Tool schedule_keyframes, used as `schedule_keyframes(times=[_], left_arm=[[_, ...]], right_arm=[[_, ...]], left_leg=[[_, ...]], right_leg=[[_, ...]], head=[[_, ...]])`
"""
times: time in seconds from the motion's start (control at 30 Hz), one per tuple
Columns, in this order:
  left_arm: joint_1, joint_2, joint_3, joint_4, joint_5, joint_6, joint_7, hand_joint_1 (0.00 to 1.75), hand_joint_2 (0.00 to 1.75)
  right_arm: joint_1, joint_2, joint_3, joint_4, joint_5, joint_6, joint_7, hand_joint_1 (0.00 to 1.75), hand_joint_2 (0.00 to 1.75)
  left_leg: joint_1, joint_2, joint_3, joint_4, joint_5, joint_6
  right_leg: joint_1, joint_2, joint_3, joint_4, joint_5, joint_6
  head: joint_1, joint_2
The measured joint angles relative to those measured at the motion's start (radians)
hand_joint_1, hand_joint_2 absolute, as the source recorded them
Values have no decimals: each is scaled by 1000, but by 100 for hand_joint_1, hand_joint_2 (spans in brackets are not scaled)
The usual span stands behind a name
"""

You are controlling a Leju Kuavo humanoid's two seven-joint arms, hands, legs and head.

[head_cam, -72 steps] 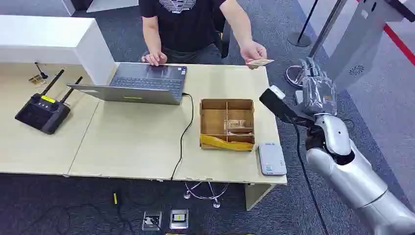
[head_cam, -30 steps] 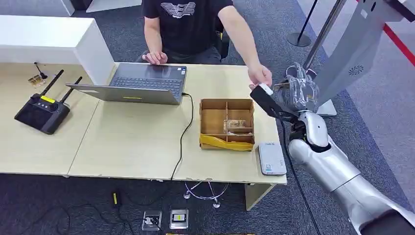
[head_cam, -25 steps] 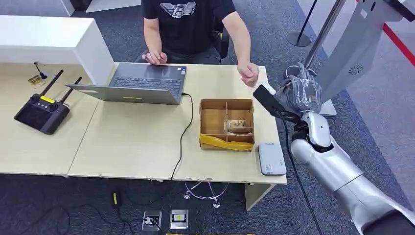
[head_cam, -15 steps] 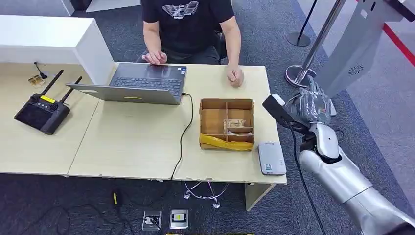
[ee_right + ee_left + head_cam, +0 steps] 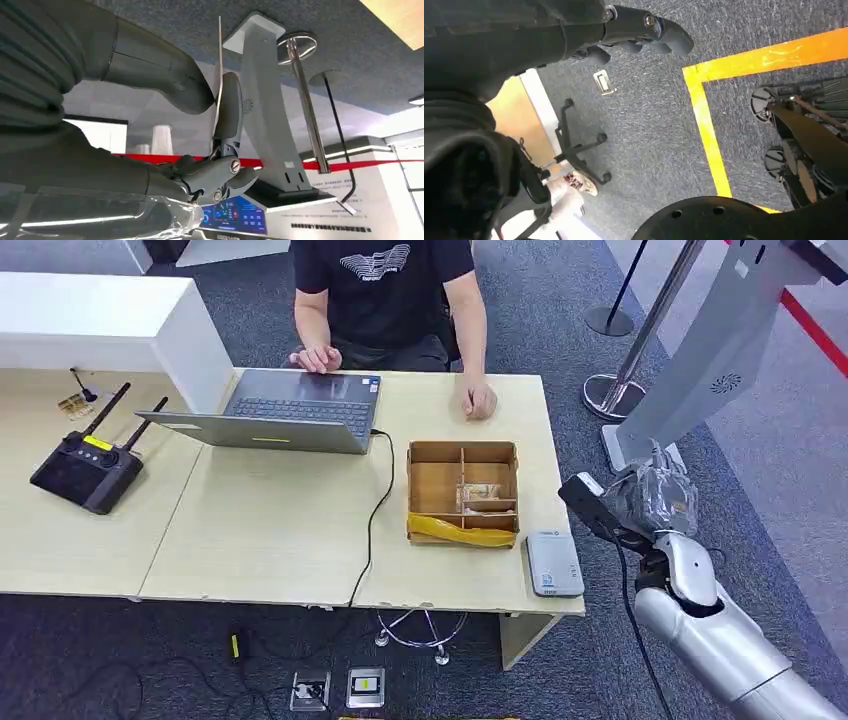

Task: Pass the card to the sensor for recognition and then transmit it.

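My right hand [image 5: 655, 496], wrapped in clear plastic, hangs just off the table's right edge, level with the cardboard box. In the right wrist view it pinches a thin card [image 5: 219, 60], seen edge-on, between the thick thumb [image 5: 155, 70] and a dark finger [image 5: 228, 112]. The sensor [image 5: 554, 563], a flat grey-white reader, lies on the table's front right corner, to the left of this hand and slightly nearer me. My left hand [image 5: 644, 27] hangs over the carpet, fingers loosely apart and holding nothing.
A person sits behind the table [image 5: 280, 530], one hand [image 5: 478, 400] resting on it, the other at a laptop [image 5: 290, 410]. A compartmented cardboard box [image 5: 464, 492] stands behind the sensor. A black controller [image 5: 85, 468] lies at left. A white kiosk stand [image 5: 700, 350] and stanchion [image 5: 612, 392] stand at right.
The person reached out and gave the card to my right hand, then drew their hand back onto the table. My right hand has pulled back toward me and lower with the card.
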Motion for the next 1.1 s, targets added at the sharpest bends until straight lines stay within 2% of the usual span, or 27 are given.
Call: schedule_keyframes(times=[0.33,0.67,1.1], left_arm=[[-1,0,-1,0,6,0,0,0,0],[-1,0,-1,0,13,0,0,0,0],[-1,0,-2,0,14,0,0,0,0]], right_arm=[[56,3,1,-6,-5,18,-12,175,175],[71,38,32,16,-34,11,-42,175,175],[81,86,81,69,-59,-1,-45,175,175]], left_leg=[[0,0,-1,0,0,0],[0,0,-1,0,0,0],[0,0,-1,0,0,0]], right_leg=[[0,0,0,0,0,0],[0,0,0,0,0,0],[0,0,0,0,0,0]], head=[[0,0],[0,0],[0,0]])
